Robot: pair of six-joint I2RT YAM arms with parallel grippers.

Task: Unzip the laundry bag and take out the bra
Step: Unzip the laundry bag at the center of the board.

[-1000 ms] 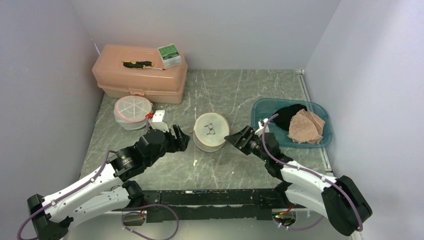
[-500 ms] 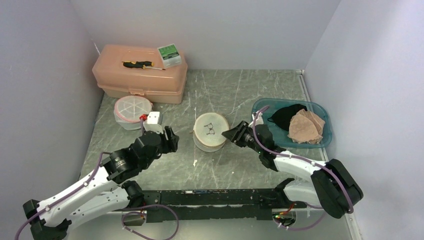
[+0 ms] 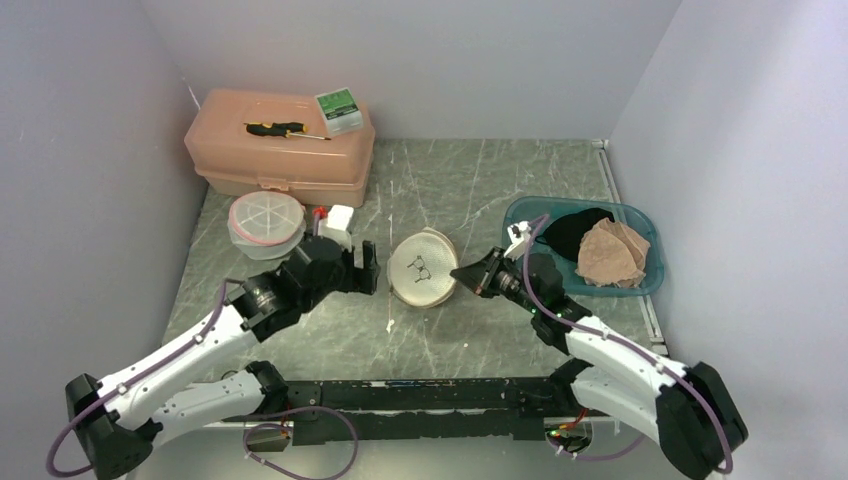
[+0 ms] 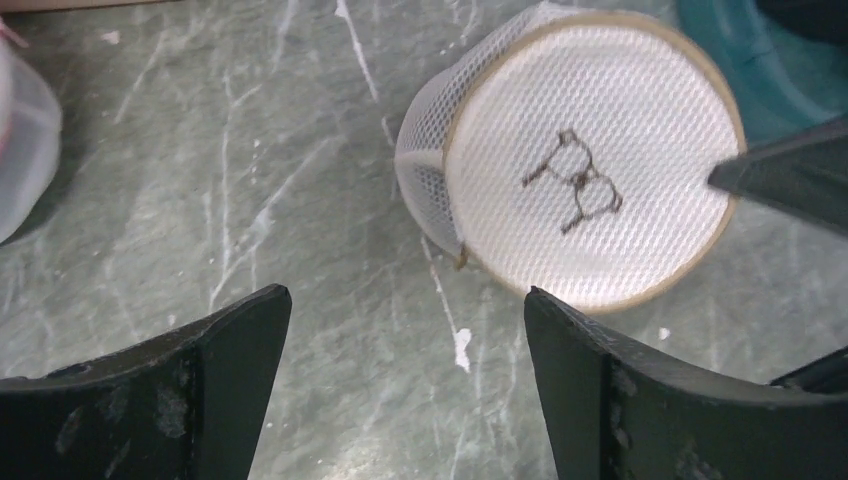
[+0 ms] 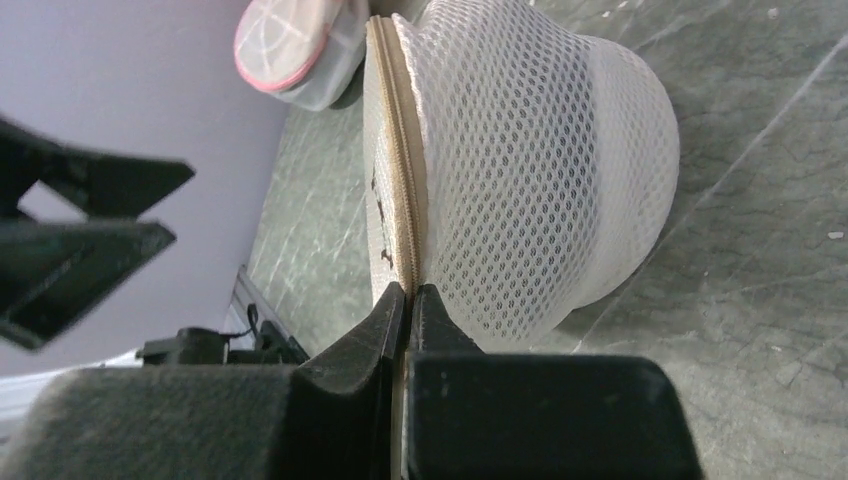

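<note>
The laundry bag (image 3: 422,268) is a round white mesh pouch with a tan zipper band and a small bra sketch on its flat face. It sits slightly tilted at mid-table, the face turned toward the left arm. My right gripper (image 3: 462,273) is shut on the zipper band at the bag's right rim; in the right wrist view the fingertips (image 5: 408,292) pinch the tan band of the laundry bag (image 5: 530,170). My left gripper (image 3: 368,268) hangs open just left of the bag, apart from it. Its jaws (image 4: 405,295) frame bare table below the laundry bag (image 4: 590,170). The bra is hidden.
A pink toolbox (image 3: 280,150) with a screwdriver and a green box on top stands at the back left. A second mesh bag with pink trim (image 3: 266,222) sits in front of it. A teal tub (image 3: 520,215) with black and beige cloth is at the right.
My right gripper has shut on the bag's zipper band, and the bag has tilted slightly from flat. My left gripper swung in toward the bag and opened wider.
</note>
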